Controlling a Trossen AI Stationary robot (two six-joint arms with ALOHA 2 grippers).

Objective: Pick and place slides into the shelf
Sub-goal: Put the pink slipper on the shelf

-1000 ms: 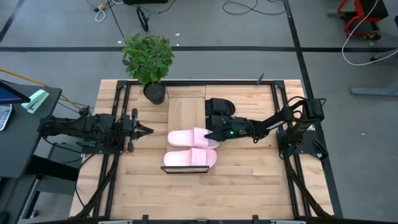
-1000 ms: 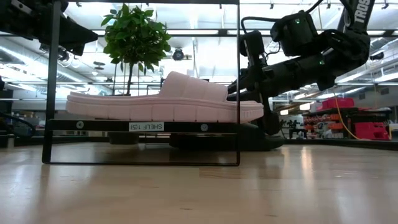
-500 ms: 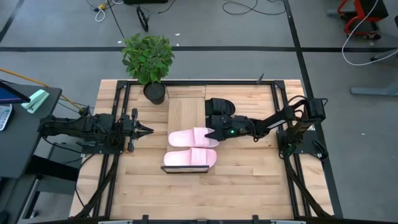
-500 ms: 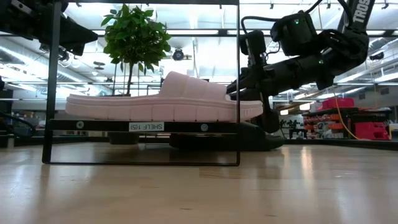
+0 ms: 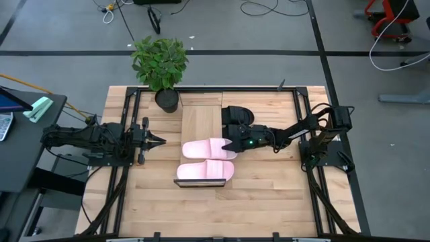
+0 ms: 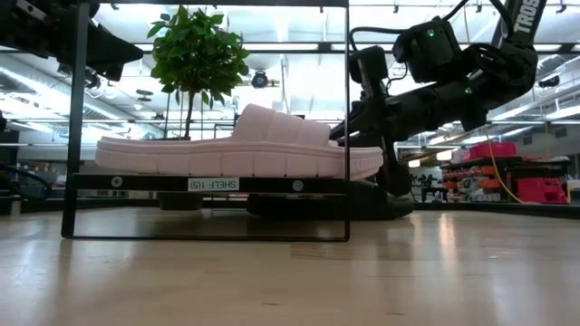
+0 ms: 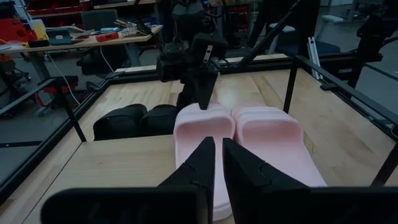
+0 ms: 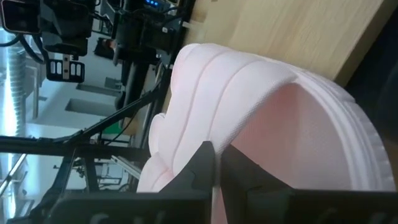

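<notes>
Right hand [image 5: 228, 145] at pink slide [image 5: 207, 148], label [image 6: 214, 184] "SHELF 1(S)"

Two slides [image 5: 209, 148] [image 5: 206, 170] sit side by side on the shelf [image 5: 201, 117] — one at its near end, the other just behind it, toward the middle. Beside the shelf, on the right arm's side, the other pair [image 5: 236, 117] rests on the tabletop [image 5: 269, 188]. A potted plant [image 5: 161, 66] stands at the table's far edge, and the right gripper [image 5: 230, 146] is at the middle slide's end — the left gripper [image 5: 156, 140] waits off the shelf's opposite side.
</notes>
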